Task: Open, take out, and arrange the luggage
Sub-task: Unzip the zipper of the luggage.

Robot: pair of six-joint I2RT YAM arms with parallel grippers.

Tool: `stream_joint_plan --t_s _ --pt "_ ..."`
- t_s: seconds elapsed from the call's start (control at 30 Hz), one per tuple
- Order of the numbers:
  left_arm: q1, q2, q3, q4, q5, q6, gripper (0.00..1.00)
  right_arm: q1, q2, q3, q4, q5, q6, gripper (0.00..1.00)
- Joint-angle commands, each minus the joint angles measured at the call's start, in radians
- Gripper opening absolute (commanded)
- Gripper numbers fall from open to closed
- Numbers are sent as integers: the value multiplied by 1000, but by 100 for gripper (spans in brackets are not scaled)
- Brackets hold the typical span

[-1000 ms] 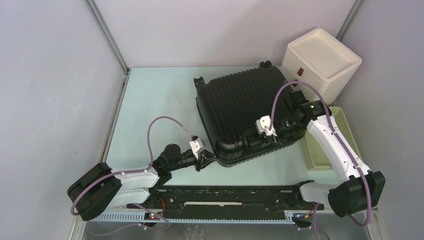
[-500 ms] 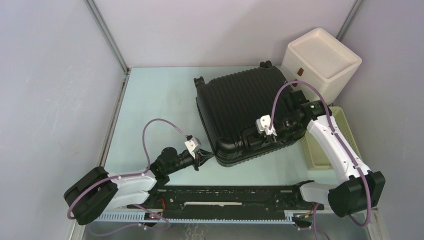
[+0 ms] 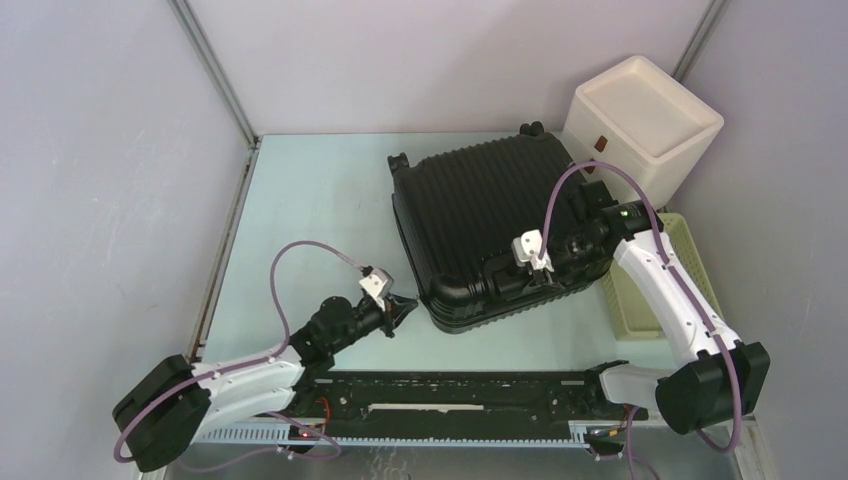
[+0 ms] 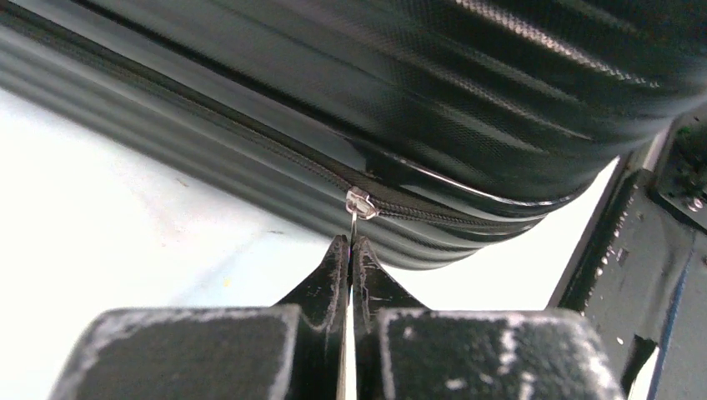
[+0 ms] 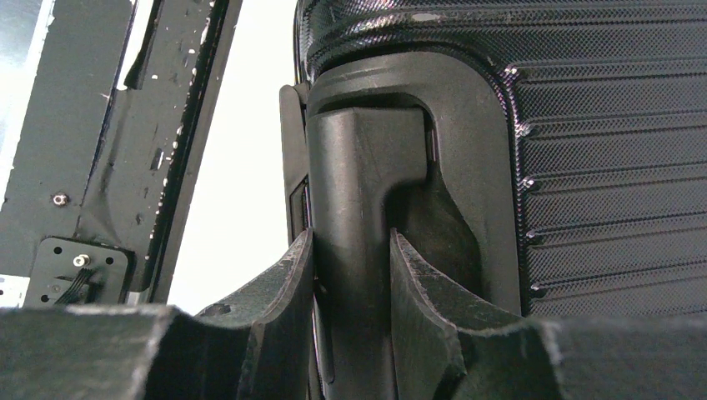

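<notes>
The luggage (image 3: pixel 490 215), a black ribbed hard-shell suitcase, lies flat and closed on the pale table. My left gripper (image 3: pixel 403 308) sits at its near-left corner, shut on the thin metal zipper pull (image 4: pixel 353 223) that hangs from the silver slider (image 4: pixel 361 202) on the zipper line. In the left wrist view the two black fingertips (image 4: pixel 338 258) press together around the tab. My right gripper (image 3: pixel 520 272) is at the suitcase's near side, shut on the black handle (image 5: pixel 354 217), with the fingers (image 5: pixel 292 283) on either side of the bar.
A white box (image 3: pixel 642 120) stands at the back right behind the suitcase. A pale yellow slatted basket (image 3: pixel 655 290) lies under the right arm. A black rail (image 3: pixel 460 390) runs along the table's near edge. Grey walls enclose the table.
My left gripper has shut on the zipper pull and moved slightly to the left and away from me, still at the suitcase corner. The right arm has held still.
</notes>
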Motion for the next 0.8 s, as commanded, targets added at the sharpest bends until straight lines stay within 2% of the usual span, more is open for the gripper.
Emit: stream_joint_plan --t_s 0.0,0.13,0.43,0.57,0.77 --pt "16 -59 57 -182 -289 -59 0 -20 -26 -5 -116 -24 13 0" --pt "32 -62 115 -270 -349 -82 0 -18 -36 -27 -125 -22 -10 0" --pt "160 23 235 -358 -312 -95 0 6 -52 -59 -119 2 -16 0" --pt "224 84 310 -419 -339 -86 0 17 -51 -60 -113 11 -8 0" --pt "348 210 432 -436 -292 -59 0 32 -49 -66 -97 24 8 0"
